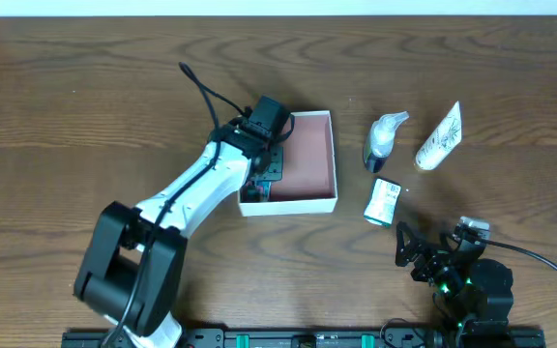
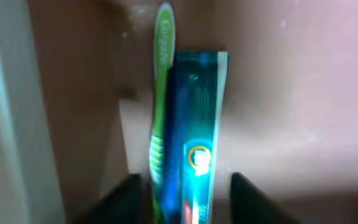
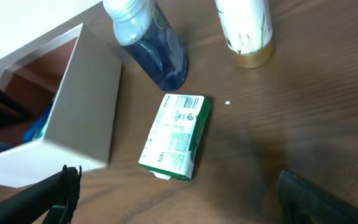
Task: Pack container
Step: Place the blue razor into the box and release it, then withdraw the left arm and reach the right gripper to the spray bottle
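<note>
The packing is partway through, by my reading. The square shallow container with thin white walls and a dusty pink-brown floor sits near the middle of the brown wood-grain surface. The left tool reaches down into its left side. Between its dark fingers lie a green plastic toothbrush and a blue toothpaste tube, side by side on the container floor close to a wall. The fingers flank the pair closely, and are opening to let go.

Three things lie outside, between the container and the right edge: a blue bottle with a white spray cap, a white squeeze tube with a gold cap, and a small green-and-white carton. The right tool hangs wide apart near the front edge, just short of the carton.

Next, the left tool probably needs to finish opening and lift straight out, clearing the wall. The carton looks like the nearest pick for the right tool.
</note>
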`<state>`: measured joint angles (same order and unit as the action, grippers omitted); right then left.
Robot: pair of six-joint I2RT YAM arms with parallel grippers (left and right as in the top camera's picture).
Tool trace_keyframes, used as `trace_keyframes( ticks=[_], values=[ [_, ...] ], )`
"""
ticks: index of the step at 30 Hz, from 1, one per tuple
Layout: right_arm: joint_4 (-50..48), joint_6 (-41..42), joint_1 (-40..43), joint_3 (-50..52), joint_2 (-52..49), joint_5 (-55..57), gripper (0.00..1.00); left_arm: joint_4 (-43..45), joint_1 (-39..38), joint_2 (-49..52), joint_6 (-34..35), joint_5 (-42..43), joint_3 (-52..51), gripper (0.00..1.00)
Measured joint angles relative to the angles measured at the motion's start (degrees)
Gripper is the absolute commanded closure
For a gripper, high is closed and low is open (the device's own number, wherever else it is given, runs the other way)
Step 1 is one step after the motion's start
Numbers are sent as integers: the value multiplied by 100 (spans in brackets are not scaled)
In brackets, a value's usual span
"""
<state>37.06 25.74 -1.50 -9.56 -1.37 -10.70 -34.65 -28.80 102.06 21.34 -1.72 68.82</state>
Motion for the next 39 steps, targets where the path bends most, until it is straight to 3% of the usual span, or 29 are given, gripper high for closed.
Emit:
trace_keyframes(
  ticks=[5,12,17,21,22,26,29,33,39],
  values=[
    [0,0,0,0,0,0,1,-293,0,-800,160,0,2,41],
    [0,0,0,0,0,2,1,-970,4,-2649,234,-9,35,34],
    [0,0,0,0,0,0,1,-1928,192,-3657,87,-507,92,16],
    [-39,92,0,0,0,-11,1,-2651,752,-3871,48,-1067,107,7],
    [-74,205,0,0,0,-37,1,-2778,898,-3862,44,-1141,107,1],
    [-291,710,0,7,-2,-426,1,-3056,1453,-3768,24,-1351,107,2],
    [-691,503,0,4,-9,-1021,1,-3104,1574,-3744,24,-1401,107,2],
    [-501,264,-2,-216,-363,-1473,1,-3110,1591,-3742,24,-1416,107,2],
    [632,-328,-203,-2015,-2074,-1147,1,-3112,1596,-3724,24,-1421,107,2]
  ],
)
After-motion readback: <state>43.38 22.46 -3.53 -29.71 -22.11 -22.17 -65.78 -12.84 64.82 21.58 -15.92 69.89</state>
